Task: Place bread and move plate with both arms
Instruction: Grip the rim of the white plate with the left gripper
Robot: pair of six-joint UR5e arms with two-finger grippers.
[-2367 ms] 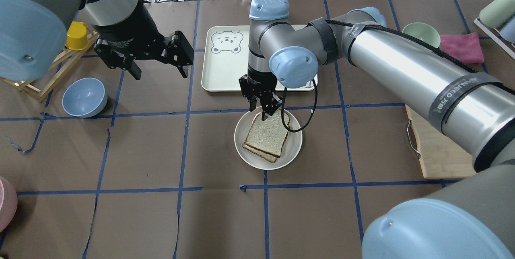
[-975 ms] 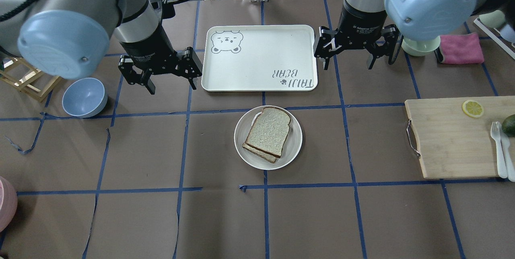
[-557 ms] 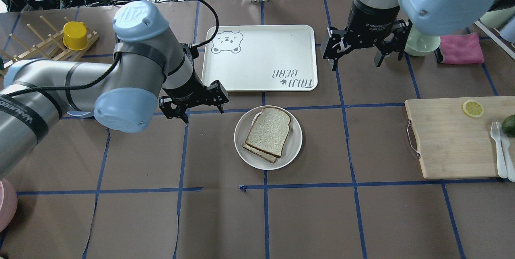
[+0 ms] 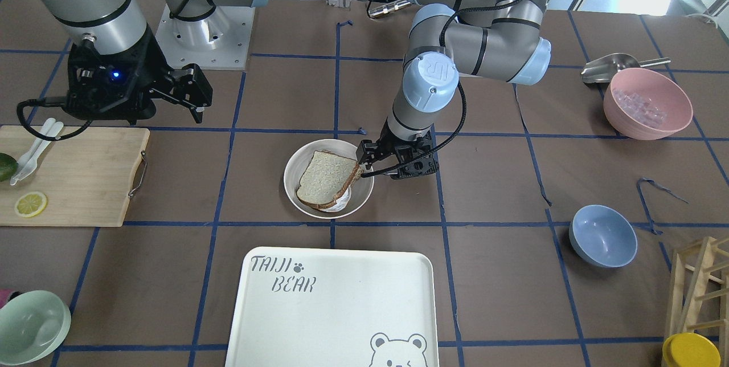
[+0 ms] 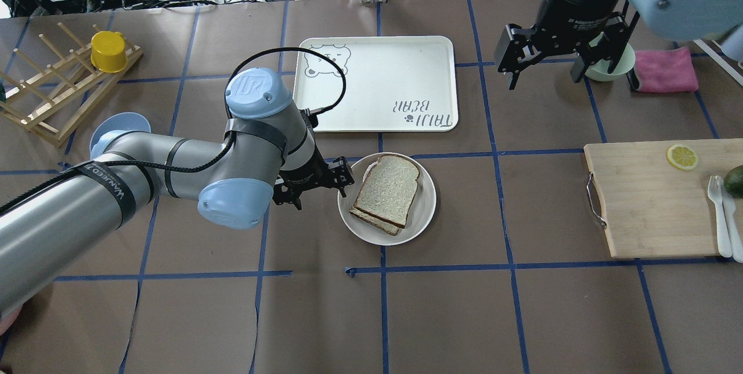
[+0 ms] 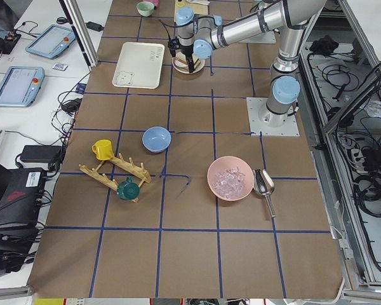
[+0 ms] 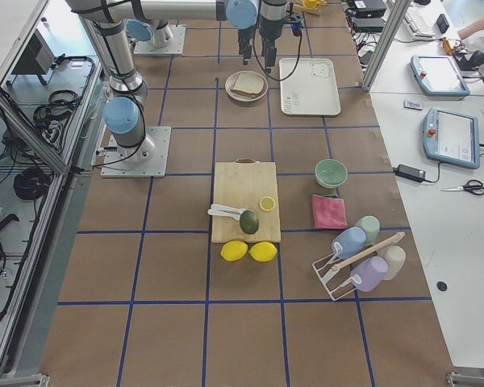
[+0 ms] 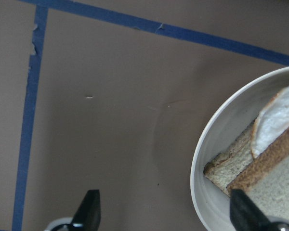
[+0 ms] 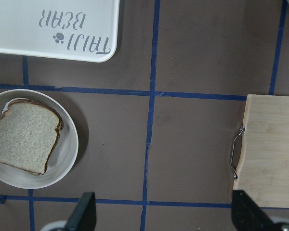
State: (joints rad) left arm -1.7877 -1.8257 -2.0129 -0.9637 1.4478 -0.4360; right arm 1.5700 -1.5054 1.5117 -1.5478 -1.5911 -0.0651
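**Desk:** Brown paper over the table (image 5: 203, 316) with a blue tape grid, that much I get on the overhead feed. Where are we in the job?

**Me:** By my reading the bread half is done. The bread (image 5: 388, 184) lies flat on the plate (image 5: 426, 208), stacked on a second slice (image 5: 371, 220). A bit of egg white (image 8: 274, 120) shows under it on my left wrist feed. The plate sits mid-table, with the tray (image 5: 377, 72) at its 12 o'clock and the cutting board (image 5: 644, 205) off at 3. Moving the plate is what I think is left. It rests on the paper and neither gripper has hold of it.

**Desk:** And your arms?

**Me:** My left arm (image 5: 145, 171) reaches in low from 8 o'clock with the wrist bent down. That puts the left gripper (image 5: 321, 191) at the plate's 9 o'clock rim. Its jaws are apart, one finger outside over bare paper and the other inside the rim, by the bread's crust. I can't tell whether it's low enough to touch. The right gripper (image 5: 545, 81) hangs high at about 1 o'clock, well apart from the plate, jaws wide and empty, pointing down.

**Desk:** So the right side has further to go?

**Me:** I'd say so, if both are to take the rim.
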